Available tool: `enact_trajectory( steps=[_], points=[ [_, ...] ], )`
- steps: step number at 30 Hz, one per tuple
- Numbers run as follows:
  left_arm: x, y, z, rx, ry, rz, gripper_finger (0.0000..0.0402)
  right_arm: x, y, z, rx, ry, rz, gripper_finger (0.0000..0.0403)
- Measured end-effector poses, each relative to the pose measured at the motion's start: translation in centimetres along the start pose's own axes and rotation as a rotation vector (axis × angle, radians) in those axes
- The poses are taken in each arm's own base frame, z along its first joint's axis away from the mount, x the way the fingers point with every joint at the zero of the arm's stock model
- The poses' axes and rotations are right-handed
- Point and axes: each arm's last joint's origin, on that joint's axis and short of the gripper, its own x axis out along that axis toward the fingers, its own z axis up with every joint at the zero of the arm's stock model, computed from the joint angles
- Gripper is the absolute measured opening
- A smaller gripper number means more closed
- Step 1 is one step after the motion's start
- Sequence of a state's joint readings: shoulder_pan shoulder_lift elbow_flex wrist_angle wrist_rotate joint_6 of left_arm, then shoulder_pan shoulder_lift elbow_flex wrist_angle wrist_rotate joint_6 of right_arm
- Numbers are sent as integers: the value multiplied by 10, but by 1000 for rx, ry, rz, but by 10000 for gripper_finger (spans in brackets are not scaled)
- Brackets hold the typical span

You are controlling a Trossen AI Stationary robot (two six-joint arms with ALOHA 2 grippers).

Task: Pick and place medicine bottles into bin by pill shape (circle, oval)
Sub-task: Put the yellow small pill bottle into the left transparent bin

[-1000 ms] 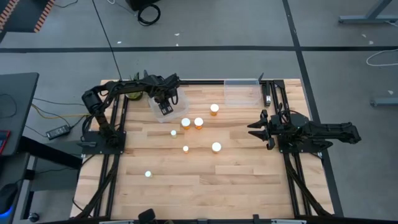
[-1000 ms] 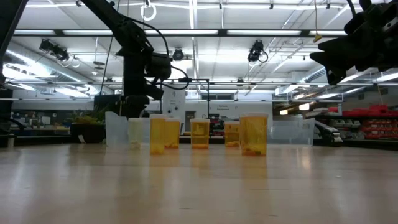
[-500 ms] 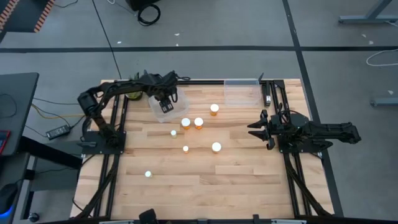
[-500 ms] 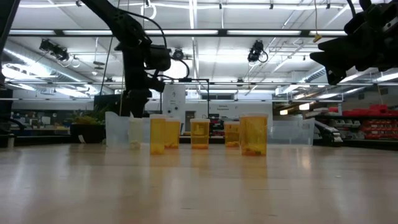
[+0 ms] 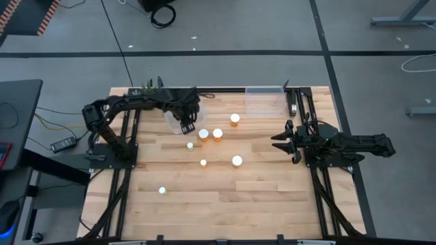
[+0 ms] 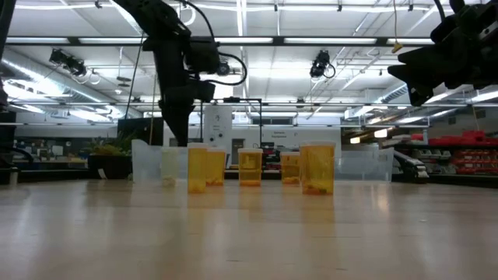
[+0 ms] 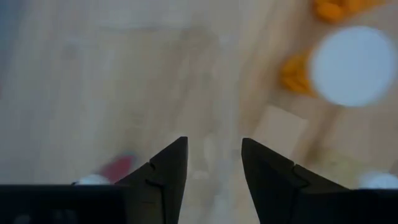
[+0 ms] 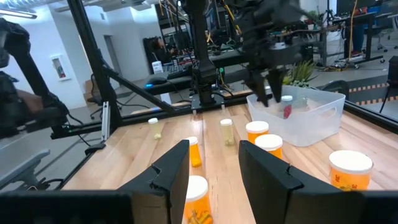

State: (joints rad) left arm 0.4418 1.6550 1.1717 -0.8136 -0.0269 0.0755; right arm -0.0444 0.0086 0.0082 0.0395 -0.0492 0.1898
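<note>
The left pincer (image 5: 189, 125) has swung off the middle of the clear bin (image 5: 172, 117) toward that bin's table-side edge, and it is empty, its fingers (image 7: 166, 167) parted with only bin floor and table between them. Judged from this, a drop into the bin is done and the arm is heading out for the next bottle.

Nearest the pincer, just past the bin wall, stands a wide orange bottle (image 5: 203, 134) with a white cap (its cap fills the corner of the left wrist view (image 7: 352, 65)). Touching or nearly touching that one is a second orange bottle (image 5: 218, 134). A narrow bottle (image 5: 190, 145) stands a little further out on the table (image 5: 259, 197), then another narrow one (image 5: 203, 162). Further off are two more orange bottles (image 5: 234, 120) (image 5: 237, 161), and one narrow bottle (image 5: 162, 190) sits well apart. A bottle (image 8: 286, 103) already stands inside the bin.

The left arm reaches across from its base, forearm low over the bin, pincer pointing down. The right pincer (image 5: 281, 141) waits at the far side, fingers apart, holding nothing, near a second clear bin (image 5: 264, 99).
</note>
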Motion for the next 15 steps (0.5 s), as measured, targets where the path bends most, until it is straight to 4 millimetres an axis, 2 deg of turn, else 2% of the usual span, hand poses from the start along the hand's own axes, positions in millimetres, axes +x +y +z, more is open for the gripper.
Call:
enact_trajectory(
  steps=[8, 15],
  points=[
    [-2, -37, -4, 30, 42, -32, 189, 0, 0, 0, 0, 1, 0, 147],
    [-3, -55, -5, 17, 39, -44, 233, 0, 0, 0, 0, 0, 0, 147]
  ],
)
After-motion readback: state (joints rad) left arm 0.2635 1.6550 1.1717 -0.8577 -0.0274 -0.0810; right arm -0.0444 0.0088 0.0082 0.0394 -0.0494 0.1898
